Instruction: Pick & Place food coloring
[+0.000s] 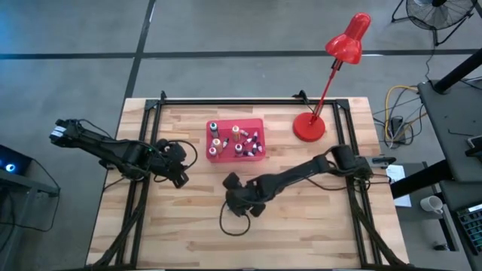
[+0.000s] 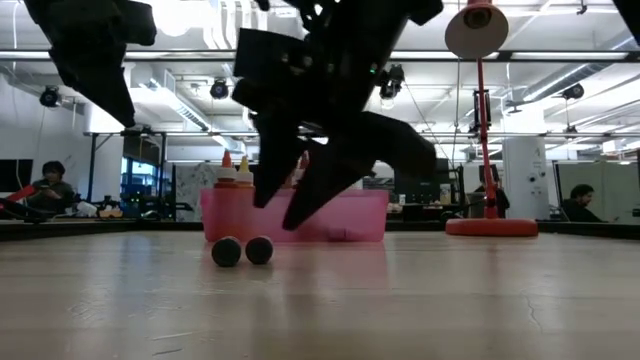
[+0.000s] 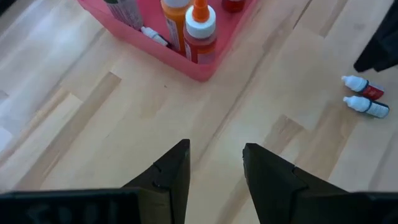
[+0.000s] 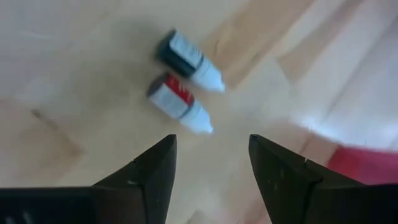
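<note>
A shallow red tray sits just above the centre of the high view on the wooden surface. It holds most of the food coloring bottles: some stand upright, among them two orange ones with pale collars at its near corner in the left wrist view, and others lie on their sides. Two more bottles lie side by side on the bare surface, outside the tray: a red-bodied one and a dark-bodied one, both with white tips. The right tool hovers just over this pair, fingers apart and empty. The left tool, at centre left of the high view beside the tray, also stands apart, holding nothing. A red desk lamp stands at upper right.
</note>
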